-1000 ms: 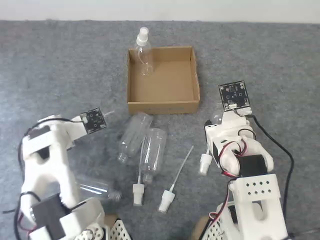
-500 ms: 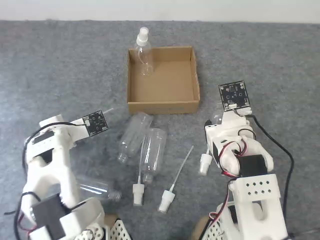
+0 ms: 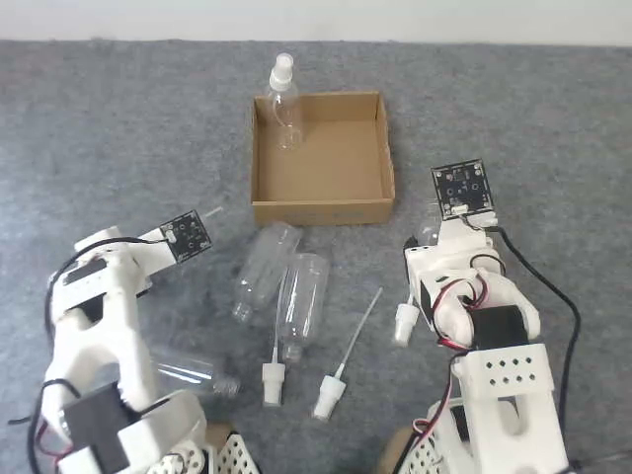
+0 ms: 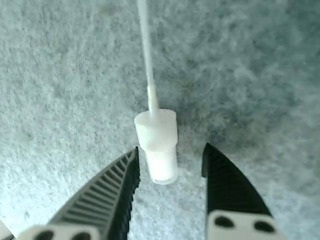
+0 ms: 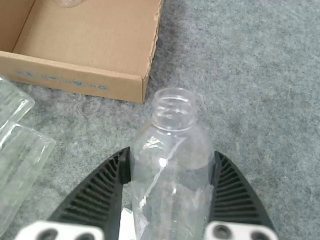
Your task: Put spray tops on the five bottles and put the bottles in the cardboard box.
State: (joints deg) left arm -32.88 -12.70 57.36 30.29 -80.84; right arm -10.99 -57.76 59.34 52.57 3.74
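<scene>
Grey carpeted table [image 3: 513, 118], with left gripper [image 4: 170, 150] spread open around a loose spray top [image 4: 156, 145]; right gripper [image 5: 171, 155] clamped on an uncapped bottle [image 5: 172, 170] near the cardboard box [image 5: 90, 45], capped bottle [image 3: 284, 104] at its far corner.

- Cardboard box [image 3: 321, 158]: open, far middle of the table [image 3: 513, 118]; capped bottle [image 3: 283, 99] leaning at its far-left corner.
- Two empty bottles [image 3: 265, 267] [image 3: 301, 296] lying before it, spray tops [image 3: 274, 380] beside.
- Open-necked bottle [image 5: 172, 170] upright, gripped.
</scene>
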